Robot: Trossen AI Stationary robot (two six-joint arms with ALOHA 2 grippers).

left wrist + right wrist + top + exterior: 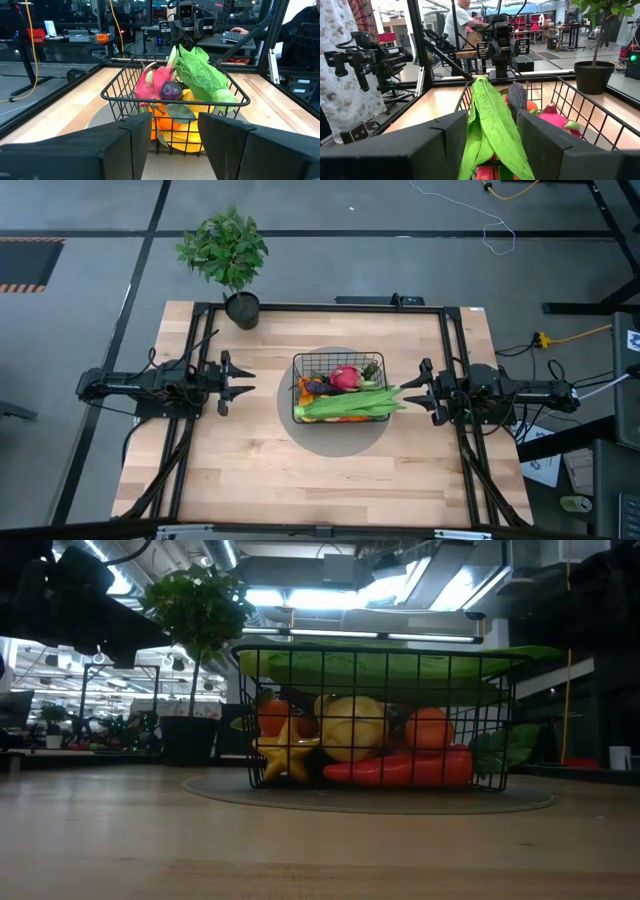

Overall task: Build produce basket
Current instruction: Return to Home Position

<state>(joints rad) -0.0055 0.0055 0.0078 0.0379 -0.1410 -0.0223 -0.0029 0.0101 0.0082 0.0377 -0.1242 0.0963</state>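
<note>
white lettering on a black arm in the background

The left arm (140, 383) and the right arm (520, 392) lie stretched out low and level, pointing inward at one another. The left gripper (243, 381) holds its two dark fingers (125, 145) partly open. The right gripper (410, 392) matches it, fingers (550, 145) parted. Each has the other's wrist straight ahead of its jaws, well apart.
</note>
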